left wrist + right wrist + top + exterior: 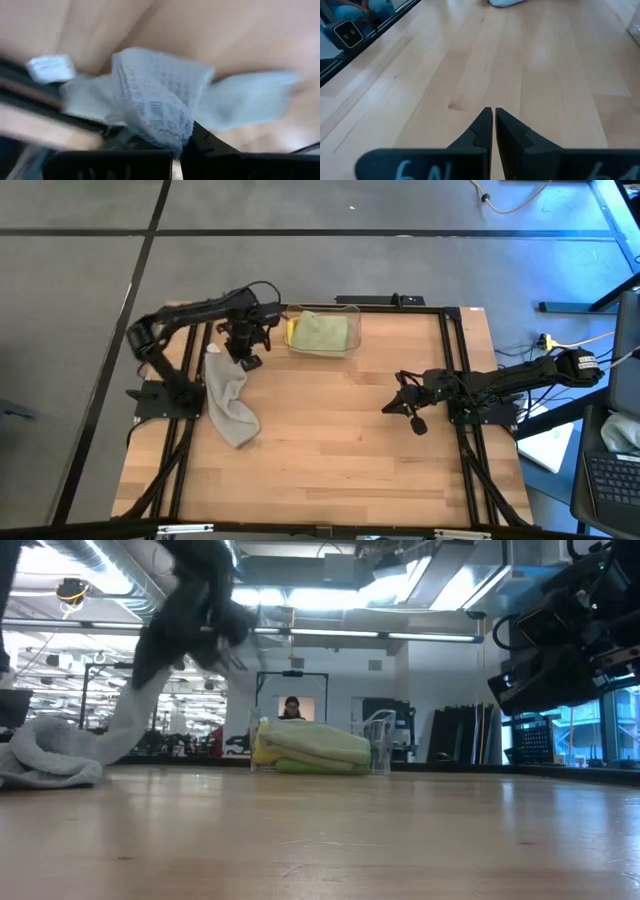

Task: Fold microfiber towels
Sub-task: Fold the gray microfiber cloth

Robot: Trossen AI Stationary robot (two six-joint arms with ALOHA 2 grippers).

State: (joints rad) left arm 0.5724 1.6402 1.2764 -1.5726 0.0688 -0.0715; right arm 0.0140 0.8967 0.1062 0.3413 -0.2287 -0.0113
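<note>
- Far left of the table (pixel 330 440): the grey towel (pixel 230 402) is half lifted. One end hangs from the left gripper (pixel 247 356) and the rest is bunched on the wood below it.
- The left wrist view shows the jaws pinching a fold of that cloth (pixel 150 100), with its little white tag (pixel 50 67) off to the side.
- Handling, my guess: light, floppy stuff with zero stiffness, so it'll drape and drag instead of holding a shape. The waffle-ish weave looks grippy, not slippery. I'd go for a corner or hem rather than a mid-cloth wad, or the fold will come out crooked.
- Middle back: the clear bin (pixel 352 320) holds folded towels, a pale green one (pixel 320 333) on top with yellow (pixel 291 330) peeking out.
- Right side: the right gripper (pixel 412 413) hovers over bare wood, well apart from everything, jaws pressed together on nothing.
</note>
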